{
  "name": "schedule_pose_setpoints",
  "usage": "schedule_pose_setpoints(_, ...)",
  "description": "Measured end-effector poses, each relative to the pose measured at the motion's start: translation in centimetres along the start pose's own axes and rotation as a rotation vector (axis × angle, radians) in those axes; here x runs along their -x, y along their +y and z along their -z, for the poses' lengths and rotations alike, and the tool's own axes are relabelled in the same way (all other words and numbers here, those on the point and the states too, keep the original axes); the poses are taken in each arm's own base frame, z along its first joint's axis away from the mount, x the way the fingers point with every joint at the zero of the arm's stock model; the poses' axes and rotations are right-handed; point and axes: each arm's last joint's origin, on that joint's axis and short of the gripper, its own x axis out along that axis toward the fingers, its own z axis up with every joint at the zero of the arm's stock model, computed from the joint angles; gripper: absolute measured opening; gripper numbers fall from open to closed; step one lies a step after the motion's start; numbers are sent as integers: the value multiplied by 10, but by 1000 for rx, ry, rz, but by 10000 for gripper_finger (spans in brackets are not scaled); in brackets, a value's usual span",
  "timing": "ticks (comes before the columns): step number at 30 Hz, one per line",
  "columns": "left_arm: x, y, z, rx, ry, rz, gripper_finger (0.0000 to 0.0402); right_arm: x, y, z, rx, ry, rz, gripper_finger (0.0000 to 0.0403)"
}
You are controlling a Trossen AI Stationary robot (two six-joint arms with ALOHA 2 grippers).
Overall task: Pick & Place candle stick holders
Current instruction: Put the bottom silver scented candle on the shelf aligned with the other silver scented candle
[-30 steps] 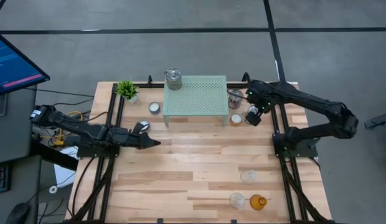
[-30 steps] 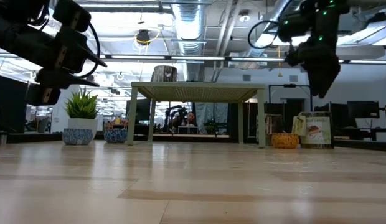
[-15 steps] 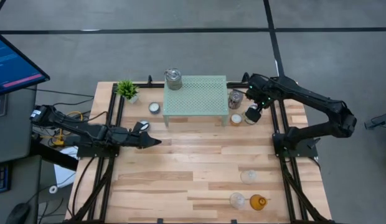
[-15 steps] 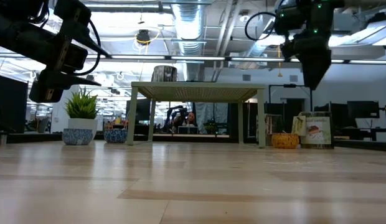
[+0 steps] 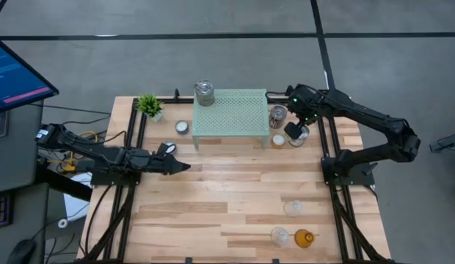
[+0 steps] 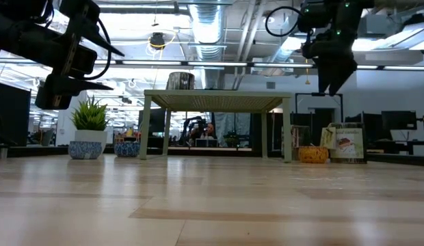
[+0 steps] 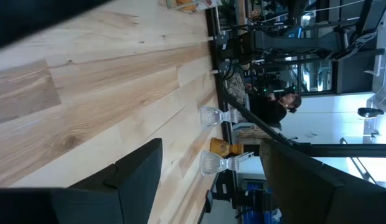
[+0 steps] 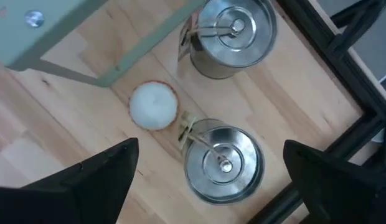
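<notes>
My right gripper (image 5: 293, 133) hangs open, pointing down, above a silvery jar (image 8: 223, 163) that stands on the table beside the pale green mesh stand (image 5: 231, 110). A second silvery jar (image 8: 233, 34) and an orange-rimmed tealight cup (image 8: 153, 106) stand close by. A third jar (image 5: 204, 92) sits on the stand's far left corner. A white tealight cup (image 5: 182, 127) rests left of the stand. Two clear cups (image 5: 292, 208) (image 5: 279, 236) and an amber one (image 5: 304, 237) stand near the right front. My left gripper (image 5: 180, 167) is open, held level above the table's left side.
A small green potted plant (image 5: 149, 105) stands at the far left corner. Black frame rails (image 5: 332, 147) run along both sides of the table. Bare wood (image 5: 227, 191) lies between the two arms. A monitor (image 5: 15, 73) sits off the left edge.
My right gripper has risen a little and shifted toward the stand, staying open above the jars. My left gripper has opened wider while its arm kept its place. No holder has moved.
</notes>
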Motion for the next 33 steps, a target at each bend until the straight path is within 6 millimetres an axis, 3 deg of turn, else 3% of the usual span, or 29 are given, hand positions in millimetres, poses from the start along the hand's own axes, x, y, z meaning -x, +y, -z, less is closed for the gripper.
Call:
schedule_pose_setpoints(4,0,-1,0,2,-1,6,269,0,-3,1,-17,21,-29,393)
schedule_pose_setpoints(11,0,-6,-1,-26,-10,61,271,-4,-5,-1,-35,56,-320,399)
schedule_pose_setpoints(19,1,-10,-2,-52,-19,104,272,-29,-8,-4,30,212,-298,400)
schedule_pose_setpoints(25,1,-11,-2,-68,-22,114,272,-51,-10,-5,110,369,-157,400)
schedule_pose_setpoints(33,1,-12,-2,-67,-23,120,272,-51,-17,-10,151,366,-80,400)
